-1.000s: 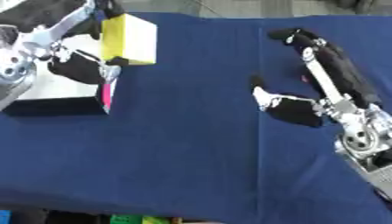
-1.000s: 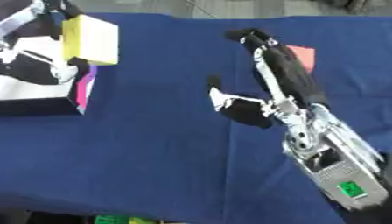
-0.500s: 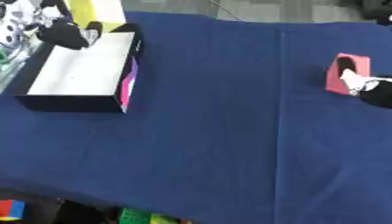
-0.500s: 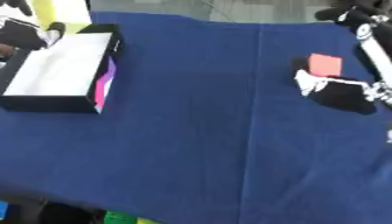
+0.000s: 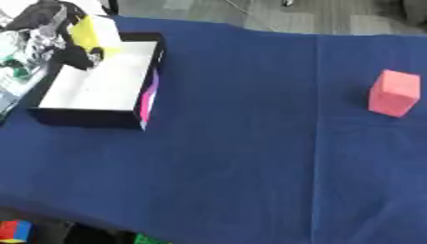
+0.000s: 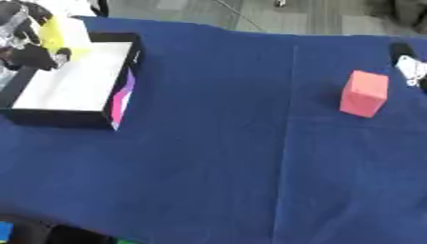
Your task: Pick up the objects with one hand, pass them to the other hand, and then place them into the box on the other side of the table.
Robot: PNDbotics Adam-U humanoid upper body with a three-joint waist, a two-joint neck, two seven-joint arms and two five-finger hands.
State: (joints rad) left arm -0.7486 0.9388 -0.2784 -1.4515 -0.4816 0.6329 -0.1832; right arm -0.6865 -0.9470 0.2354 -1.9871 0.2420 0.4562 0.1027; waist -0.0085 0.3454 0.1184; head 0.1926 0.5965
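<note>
A: Big blue table (image 5: 233, 143) fills the view, and far left sits the box (image 5: 104, 78), black walls, white floor.

B: Left hand (image 5: 50, 35) is right over its far left corner, fingers curled around the yellow block (image 5: 96, 33). The block looks poised above the box's far edge, not down inside yet.

A: That's the danger, I'd say. Let go there and it could catch the wall and tumble out onto the cloth behind.

B: Over on the right, the pink block (image 6: 364, 94) stands alone on the table, untouched.

A: And the right hand (image 6: 407, 64)? Just a sliver at the right edge, just beside that pink block. Fingers apart or together, I can't tell.

B: A blind reach from there might knock the pink one over.
</note>
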